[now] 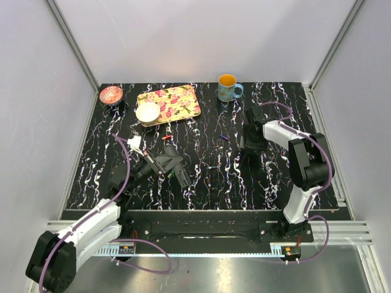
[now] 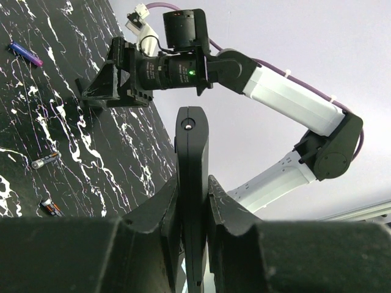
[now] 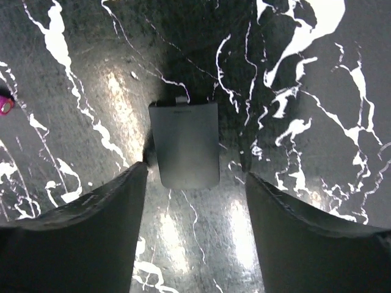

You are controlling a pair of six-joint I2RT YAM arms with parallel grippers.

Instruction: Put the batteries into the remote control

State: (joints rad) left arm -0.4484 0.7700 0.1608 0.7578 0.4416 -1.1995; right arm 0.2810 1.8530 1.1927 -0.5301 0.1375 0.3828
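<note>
left gripper [image 2: 192, 187] is clamped tight on the remote control [image 2: 192, 137], which looks raised off the surface [image 1: 275, 177], left of centre. right gripper [image 3: 195, 178] is spread wide with nothing in it, low over a flat dark cover plate [image 3: 185, 143] lying on the surface between its fingers. Probably the battery door, so the bay is likely open, but I can't see it from any view. batteries [image 2: 46, 160] lie loose on the surface, and the purple battery [image 2: 25, 54] is nearest the right gripper. My read: the step in hand is a battery pick with the right. Take the purple one, straddle it across its length and pinch mid-body so it can't roll or pivot. Check polarity before seating. Left should turn the bay toward the right arm.
</note>
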